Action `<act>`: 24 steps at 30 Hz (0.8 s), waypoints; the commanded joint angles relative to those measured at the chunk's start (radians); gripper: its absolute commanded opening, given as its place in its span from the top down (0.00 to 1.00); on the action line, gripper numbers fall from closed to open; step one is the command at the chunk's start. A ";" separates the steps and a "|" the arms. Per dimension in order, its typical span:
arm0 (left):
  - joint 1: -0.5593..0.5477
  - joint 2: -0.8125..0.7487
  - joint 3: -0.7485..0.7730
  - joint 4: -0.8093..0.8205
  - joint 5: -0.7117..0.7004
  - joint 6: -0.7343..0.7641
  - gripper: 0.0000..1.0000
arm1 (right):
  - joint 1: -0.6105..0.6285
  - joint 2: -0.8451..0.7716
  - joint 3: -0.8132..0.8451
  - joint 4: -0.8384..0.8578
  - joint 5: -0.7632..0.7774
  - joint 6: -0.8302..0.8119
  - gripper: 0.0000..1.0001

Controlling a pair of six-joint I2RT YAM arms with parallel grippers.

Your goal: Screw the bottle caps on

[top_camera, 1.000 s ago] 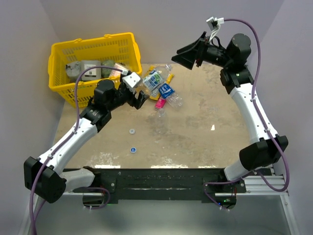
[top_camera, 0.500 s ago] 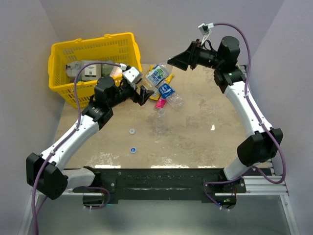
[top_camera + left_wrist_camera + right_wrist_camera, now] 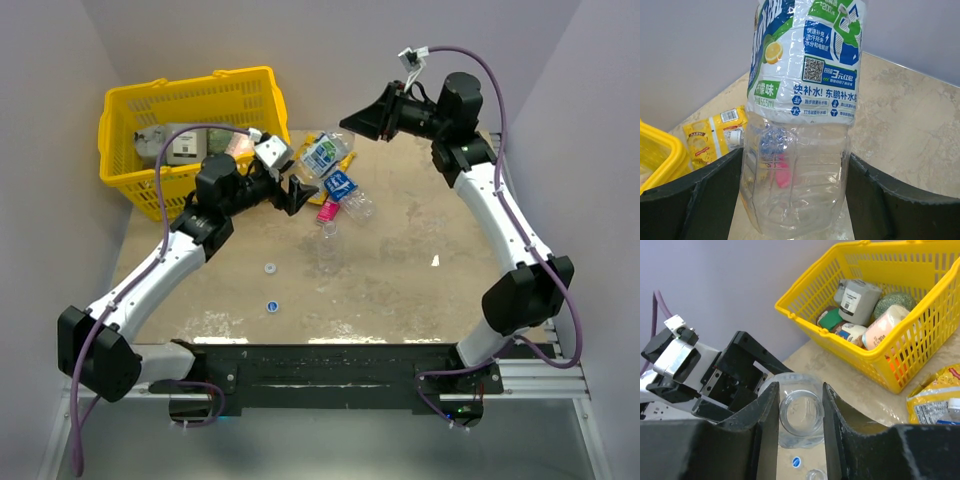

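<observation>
The left gripper (image 3: 795, 156) has its jaws spread wide, one on each side of the lemon-labelled bottle (image 3: 802, 115). The inner edges of the fingers (image 3: 700, 195) meet the bottle's clear ribbed lower half. They hold it between them. This bottle has a white, green and blue wrapper with a lemon picture, a square code and printed text, and its plastic is see-through below the wrapper. It is held in the air well above the table (image 3: 420, 220), to the right of the yellow basket (image 3: 125, 105).

The right gripper (image 3: 800, 388) hangs high over the table's far side with its jaws closed to a narrow gap on the end of the lemon-labelled bottle. In its wrist view, the gap between them frames the round end of that bottle, close up and seen end-on; the upright bottle (image 3: 801, 415) is well below, with its round mouth uncapped.

There are three bottles. The third is the dark-blue-labelled bottle (image 3: 347, 191), which lies on its side between the other two. A pink packet (image 3: 327, 211) is beside it and a yellow packet (image 3: 710, 135) is near the basket.

Two caps can be made out, both loose on the table nearer the arm bases. The whitish cap (image 3: 270, 268) is left of the upright bottle. The blue cap (image 3: 272, 305) is just nearer the bases than that. They lie apart from each other and from every bottle.

The basket holds several packaged goods.
</observation>
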 commanded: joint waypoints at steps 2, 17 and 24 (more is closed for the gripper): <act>0.002 -0.007 0.013 0.046 0.099 0.008 0.27 | 0.076 0.017 0.157 -0.215 0.031 -0.402 1.00; 0.002 -0.099 -0.127 0.115 0.230 0.031 0.00 | 0.252 0.022 0.246 -0.512 0.065 -0.788 1.00; 0.002 -0.139 -0.183 0.100 0.212 0.067 0.00 | 0.254 0.039 0.317 -0.568 -0.042 -0.830 1.00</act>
